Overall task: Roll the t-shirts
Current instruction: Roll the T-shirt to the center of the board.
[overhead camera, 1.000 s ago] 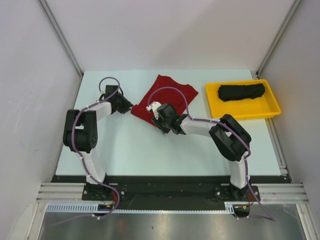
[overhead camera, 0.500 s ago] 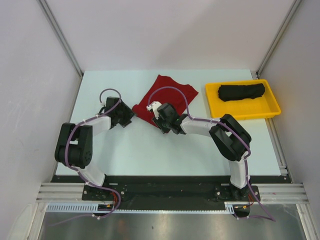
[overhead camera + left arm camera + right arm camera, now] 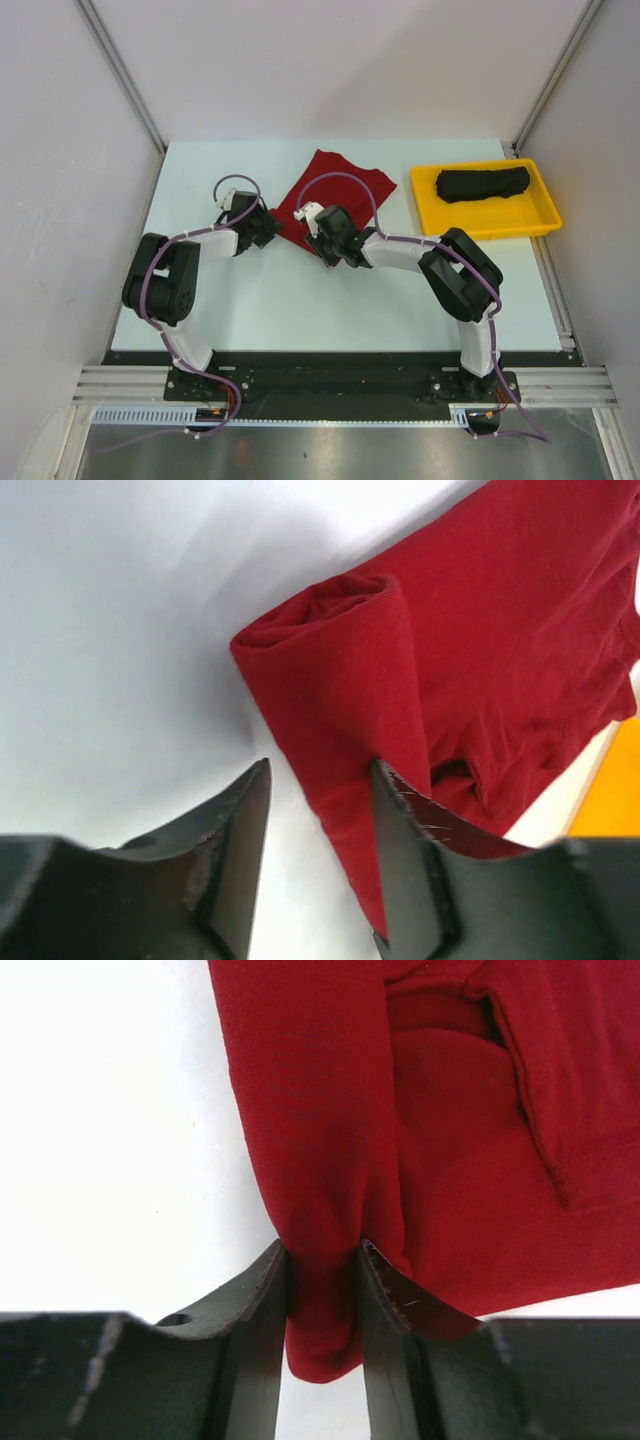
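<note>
Red t-shirt (image 3: 340,175) part-rolled | right gripper (image 3: 320,1257) pinching its fold | left gripper (image 3: 320,772) spread, seemingly touching cloth

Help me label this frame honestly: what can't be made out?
Top external: left end effector and right end effector hide the red t-shirt's near edge.
Top external: black t-shirt in yellow tray, too small and dark to show folds.
Left wrist: picture edge cuts the red t-shirt.
</note>
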Robot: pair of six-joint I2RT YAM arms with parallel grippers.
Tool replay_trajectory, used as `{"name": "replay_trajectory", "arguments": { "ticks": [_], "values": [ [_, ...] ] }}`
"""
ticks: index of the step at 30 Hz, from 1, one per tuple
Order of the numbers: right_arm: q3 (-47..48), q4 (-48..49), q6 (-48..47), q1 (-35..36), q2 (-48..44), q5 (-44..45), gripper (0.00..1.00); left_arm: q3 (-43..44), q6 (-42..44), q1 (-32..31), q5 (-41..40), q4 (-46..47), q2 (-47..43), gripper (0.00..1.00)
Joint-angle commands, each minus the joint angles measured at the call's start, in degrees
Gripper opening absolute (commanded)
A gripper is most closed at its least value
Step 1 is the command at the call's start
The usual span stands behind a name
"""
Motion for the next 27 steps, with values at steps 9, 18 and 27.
{"name": "replay_trajectory", "arguments": {
  "ticks": [9,18,27],
  "values": [
    [1.14,-0.91,3.34,0.04,-0.22,-7.62,0.25,3.23,-2.14,-1.43,-6.54,-1.10,1.23,0.12],
    [-0.87,-3.46,7.37,2.66,-4.96,-15.70,0.19,-3.78,0.58,-1.16,-9.71,-13.15,-10.27,0.05],
    [-4.48,-5.39,19.24,8.73,-6.37,-18.08,0.16,-19.34,2.16,-0.81,-10.41,-18.59,-25.48,0.04]
  ]
}}
